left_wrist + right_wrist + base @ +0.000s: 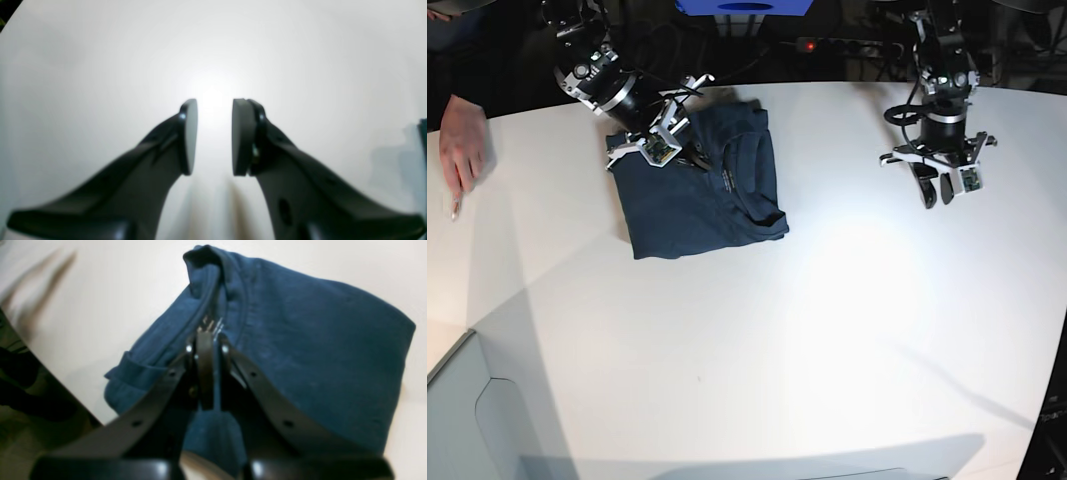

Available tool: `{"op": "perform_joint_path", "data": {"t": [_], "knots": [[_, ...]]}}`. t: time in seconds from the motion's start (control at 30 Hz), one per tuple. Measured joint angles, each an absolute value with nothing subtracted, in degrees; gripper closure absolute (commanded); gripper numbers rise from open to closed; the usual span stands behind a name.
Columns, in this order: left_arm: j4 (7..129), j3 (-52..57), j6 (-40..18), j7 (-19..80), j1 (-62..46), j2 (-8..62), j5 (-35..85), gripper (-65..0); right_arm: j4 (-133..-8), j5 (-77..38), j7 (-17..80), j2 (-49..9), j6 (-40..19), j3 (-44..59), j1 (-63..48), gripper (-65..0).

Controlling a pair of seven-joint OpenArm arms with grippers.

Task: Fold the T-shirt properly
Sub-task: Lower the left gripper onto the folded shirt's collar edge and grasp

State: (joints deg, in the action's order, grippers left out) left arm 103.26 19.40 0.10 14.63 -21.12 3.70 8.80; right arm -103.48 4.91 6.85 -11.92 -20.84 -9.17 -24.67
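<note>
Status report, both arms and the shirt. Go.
Right gripper shut, empty, above the T-shirt near the collar. Left gripper open, empty, over bare table. Shirt partly folded. Person's hand at table edge.

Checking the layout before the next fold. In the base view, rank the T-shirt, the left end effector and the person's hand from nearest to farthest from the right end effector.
1. T-shirt: lying below the right end effector.
2. Person's hand: at the table's left edge.
3. Left end effector: open, hanging on the view's right.
</note>
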Motion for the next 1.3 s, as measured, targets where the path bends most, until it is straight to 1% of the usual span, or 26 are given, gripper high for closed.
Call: {"op": "perform_joint_path", "data": {"t": [0.1,0.13,0.2,0.33,0.4,0.6,0.77,1.0,1.17,1.3], "knots": [[107.68,16.49,0.23,14.92,-22.28,2.35,8.80,-17.8,-103.55,4.89,6.90,-11.77,-20.88,-7.86,-24.99,-0.1],[109.10,14.81,-0.25,14.81,-22.39,1.96,8.91,-19.4,-103.57,4.91,6.96,-11.73,-20.86,-7.14,-24.97,-0.1],[110.93,11.22,0.14,13.74,-22.22,1.02,8.84,-25.4,-103.61,4.91,6.98,-11.77,-20.80,-6.87,-24.95,-0.1],[110.52,4.05,0.01,14.59,-21.15,-1.10,8.86,-38.5,-103.63,4.91,7.07,-11.77,-20.86,-7.14,-24.99,-0.1],[108.77,1.08,-0.23,14.33,-20.21,-1.08,8.82,-40.9,-103.63,4.89,7.05,-11.77,-20.82,-7.14,-24.99,-0.1],[101.27,-2.42,0.21,14.09,-18.37,-1.19,8.75,-40.9,-103.66,4.89,7.07,-12.03,-20.84,-7.14,-25.91,-0.2],[97.34,-2.46,0.21,13.74,-15.20,-3.57,8.80,-40.9,-103.66,4.89,7.22,-12.03,-20.82,-7.14,-25.78,-0.3],[92.12,-2.63,0.34,13.91,-11.25,-4.93,8.82,-40.2,-103.61,4.91,7.27,-12.05,-20.84,-7.14,-25.93,-0.3],[90.15,-2.52,0.21,13.93,-10.98,-5.63,8.84,-30.6,-103.61,4.91,7.27,-12.08,-20.84,-7.14,-25.93,-0.3],[88.99,-2.61,0.21,13.76,-10.44,-5.37,14.46,-20.7,-103.61,4.91,7.27,-12.08,-20.84,-7.14,-26.06,-0.3]]}}
